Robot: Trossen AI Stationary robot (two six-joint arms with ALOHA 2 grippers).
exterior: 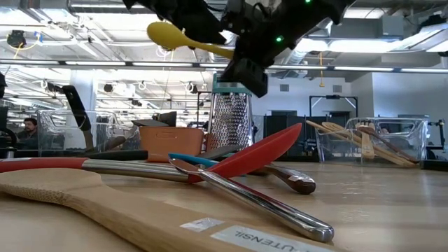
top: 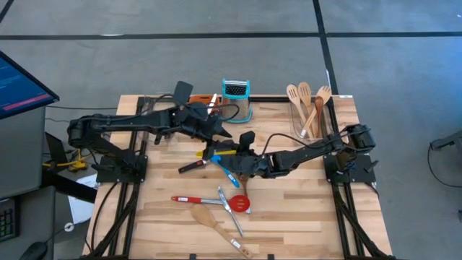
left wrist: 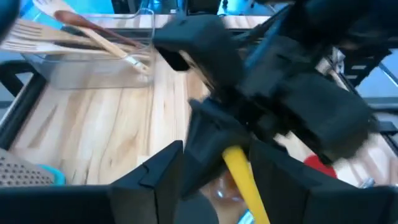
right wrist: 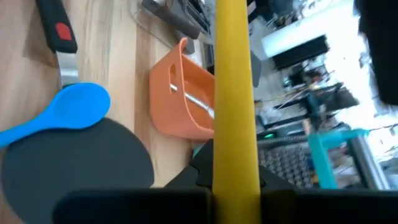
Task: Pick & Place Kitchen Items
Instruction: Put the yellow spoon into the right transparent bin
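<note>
One yellow spoon [exterior: 183, 39] is held in the air above the middle of the table [top: 303, 209], its handle running between the two arms. Right pincer [right wrist: 233, 180] is clamped on the yellow handle; the right wrist view shows the handle passing straight up between its fingers. Left pincer [left wrist: 214, 171] sits at the same handle from the other side, fingers [left wrist: 155, 177] spread apart with the handle between them, not pressing it as far as the left wrist view shows.

Below the spoon, on the table: blue spoon [right wrist: 68, 115], a black turner [right wrist: 74, 162] head just beside it, a black-handled tool with a red mark [right wrist: 59, 28].

Nearer the front edge: red spoon [top: 240, 204] with steel shaft and red handle [top: 195, 198], a steel-handled tool [top: 231, 217], and a wooden spatula [top: 206, 219].

Back right corner: clear bin [top: 312, 115] holding wooden spoons and slotted spatulas [top: 307, 97].

Back middle: steel box grater with teal top [top: 235, 95]; orange tray [right wrist: 180, 93] beside it holding a steel-handled utensil.
</note>
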